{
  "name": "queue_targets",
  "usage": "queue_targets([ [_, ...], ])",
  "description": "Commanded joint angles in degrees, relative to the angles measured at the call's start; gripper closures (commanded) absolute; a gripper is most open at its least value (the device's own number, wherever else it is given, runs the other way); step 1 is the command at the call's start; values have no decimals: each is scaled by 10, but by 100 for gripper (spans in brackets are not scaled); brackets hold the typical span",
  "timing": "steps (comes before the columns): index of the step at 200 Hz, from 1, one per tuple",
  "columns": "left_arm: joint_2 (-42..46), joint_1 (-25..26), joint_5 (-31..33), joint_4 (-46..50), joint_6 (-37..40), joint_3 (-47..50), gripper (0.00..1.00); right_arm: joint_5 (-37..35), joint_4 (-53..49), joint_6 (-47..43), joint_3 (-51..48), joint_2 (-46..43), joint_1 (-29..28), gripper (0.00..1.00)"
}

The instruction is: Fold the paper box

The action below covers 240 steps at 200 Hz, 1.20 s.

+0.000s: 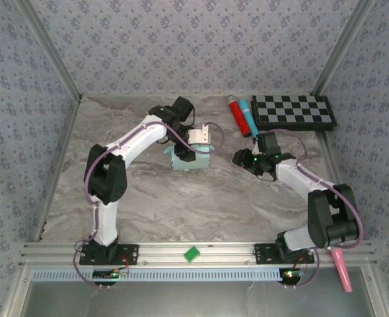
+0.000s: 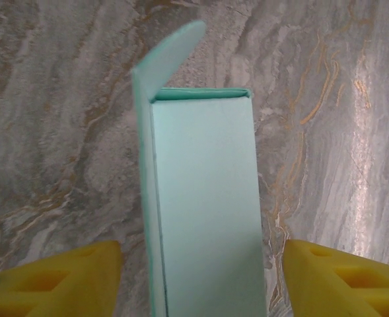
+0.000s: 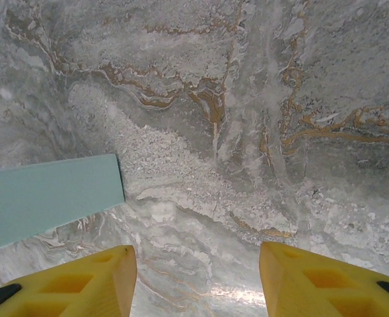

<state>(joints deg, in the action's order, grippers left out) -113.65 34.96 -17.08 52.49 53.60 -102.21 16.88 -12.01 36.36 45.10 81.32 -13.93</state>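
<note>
Left tool (image 2: 201, 284) open astride the paper box (image 2: 204, 211), right tool (image 3: 197, 277) open nearby.
End flap (image 2: 171, 56) untucked; a hard squeeze could crush the thin card.

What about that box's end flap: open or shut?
Open. The box is formed, but its flap sticks out, untucked.

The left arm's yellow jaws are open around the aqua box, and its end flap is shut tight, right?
Not quite: the left wrist view shows the end flap of the paper box standing open, not shut. The left jaws do stand open on either side of it.
</note>
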Motion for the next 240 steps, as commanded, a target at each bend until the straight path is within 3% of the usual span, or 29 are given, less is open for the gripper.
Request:
queue_targets([
  [1, 60, 3, 15, -15, -28, 3, 34, -1, -23, -34, 29, 13, 3, 46],
  [46, 122, -4, 63, -81, -124, 41, 29, 6, -53, -77, 86, 39, 1, 46],
  [74, 163, -19, 137, -148, -223, 79, 30, 3, -81, -112, 128, 52, -3, 46],
  [96, 185, -44, 161, -156, -310, 94, 30, 1, -105, -145, 161, 63, -8, 46],
  [151, 301, -103, 137, -233, -486, 216, 32, 38, -131, -212, 227, 81, -28, 45],
  [193, 340, -122, 157, -182, -627, 255, 27, 45, -165, -242, 292, 112, -62, 45],
  [240, 345, -125, 59, -226, -718, 337, 27, 50, -166, -241, 306, 131, -87, 47],
])
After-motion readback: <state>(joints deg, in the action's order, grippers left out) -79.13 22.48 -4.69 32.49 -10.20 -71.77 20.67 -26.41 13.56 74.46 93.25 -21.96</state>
